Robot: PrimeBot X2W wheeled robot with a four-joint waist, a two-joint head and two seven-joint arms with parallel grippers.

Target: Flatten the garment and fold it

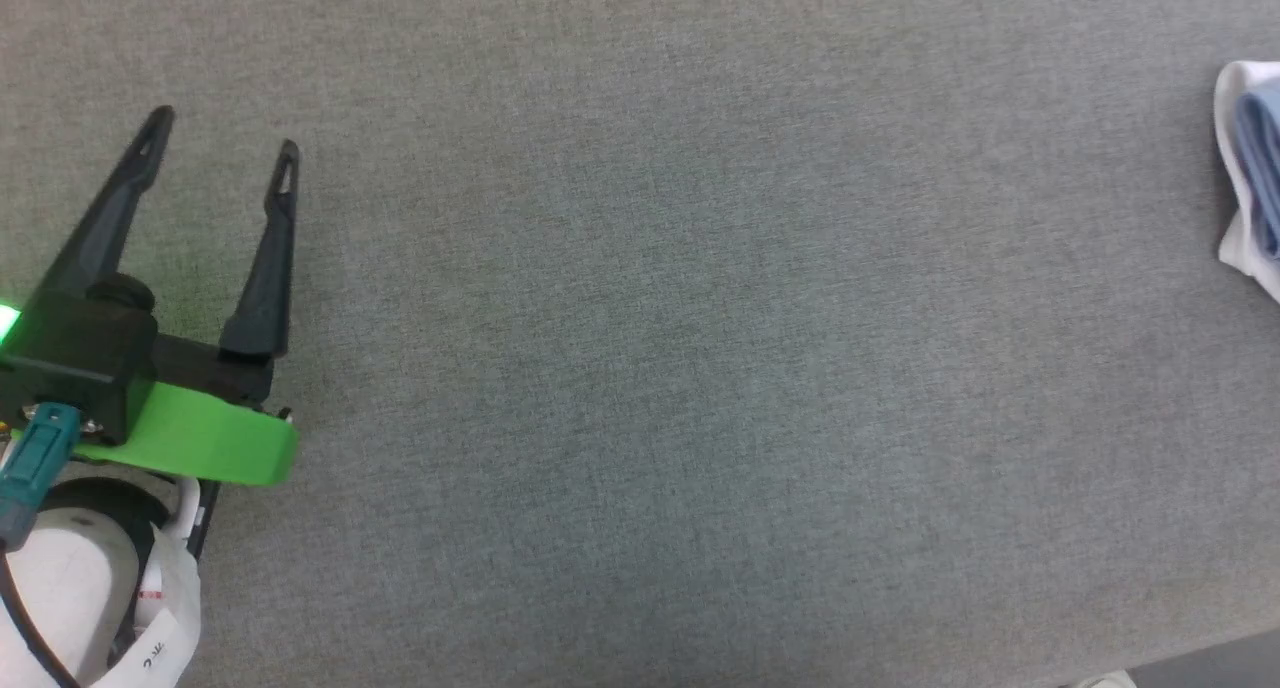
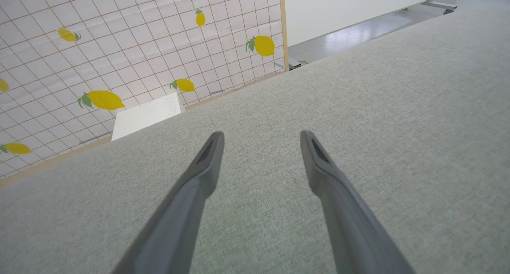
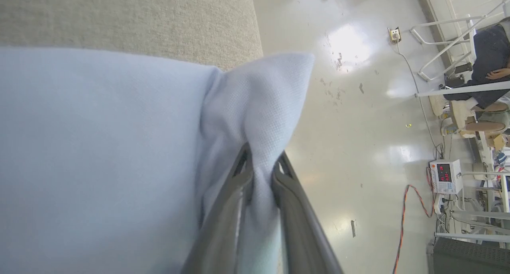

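The garment is light blue cloth spreading wide across the left of the right wrist view, over the grey table. My right gripper is shut on a bunched corner of it, which pokes up past the fingertips beside the table's edge. In the head view a small part of the garment, blue with white trim, lies at the far right edge. My left gripper hovers open at the left of the head view, nothing between its fingers, far from the cloth.
The grey fabric-covered table stretches between my left gripper and the garment. A lemon-print tiled panel and a white box stand beyond its far edge. Off the right edge lies glossy floor with cables, equipment and a seated person.
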